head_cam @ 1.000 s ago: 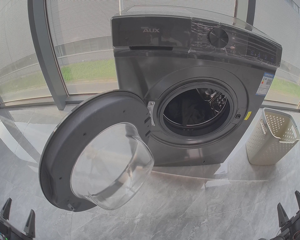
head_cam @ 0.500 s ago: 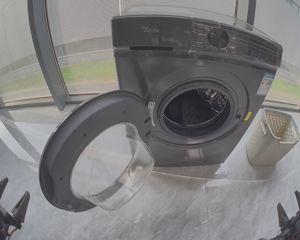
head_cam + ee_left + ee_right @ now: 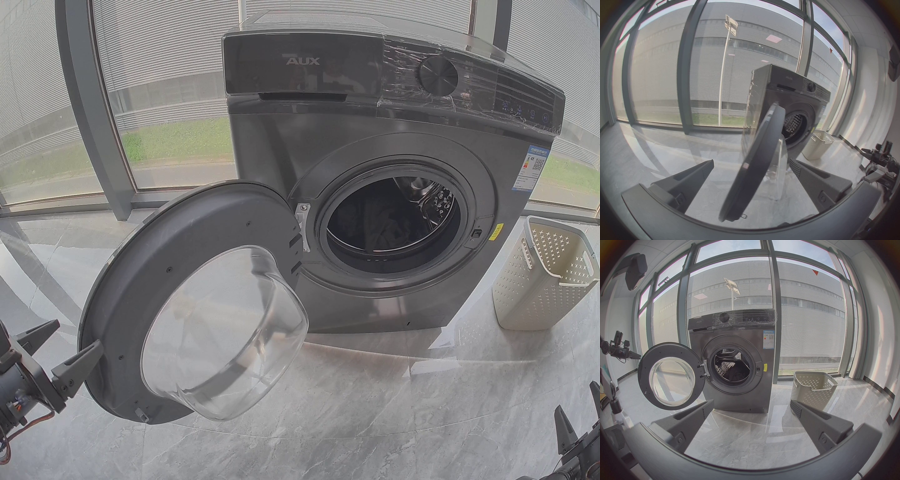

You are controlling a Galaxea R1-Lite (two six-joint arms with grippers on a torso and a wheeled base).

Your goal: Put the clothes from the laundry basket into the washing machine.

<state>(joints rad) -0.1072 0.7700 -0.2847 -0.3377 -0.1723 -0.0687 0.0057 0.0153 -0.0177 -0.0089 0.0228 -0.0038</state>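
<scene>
1. Pose, left arm: left gripper (image 3: 78, 334) low at 8 o'clock in the head view, turned sideways toward 3 o'clock. Fingers (image 3: 75, 367) spread wide, nothing between them. Nearer fingertip just beside the rim of the door (image 3: 156, 262); touching or not, cannot tell.
2. Pose, right arm: right gripper (image 3: 576, 400) low at 5 o'clock, tips pointing up toward 12. Likewise parted and holding nothing, well apart from machine and basket.
3. Task's things: washing machine (image 3: 387, 119) at centre, door swung fully open toward 8 o'clock, hinged at 9 o'clock of the drum opening (image 3: 390, 215). Dark clothes (image 3: 375, 228) lying inside the drum. Laundry basket (image 3: 544, 275) upright on the floor (image 3: 375, 400) at 3 o'clock of the machine, just beside its front corner.
4. From the left wrist: door seen edge-on, lined up between the spread fingers, its glass bowl bulging toward the machine. Machine seen at an angle, one side panel showing; basket beyond it; the other arm's gripper farther off.
5. From the right wrist: machine seen face-on, clothes heaped low in the drum with perforated metal wall behind them. Basket's handle cut-outs and dotted inner walls plain to see. Tall windows (image 3: 806, 318) behind both.
</scene>
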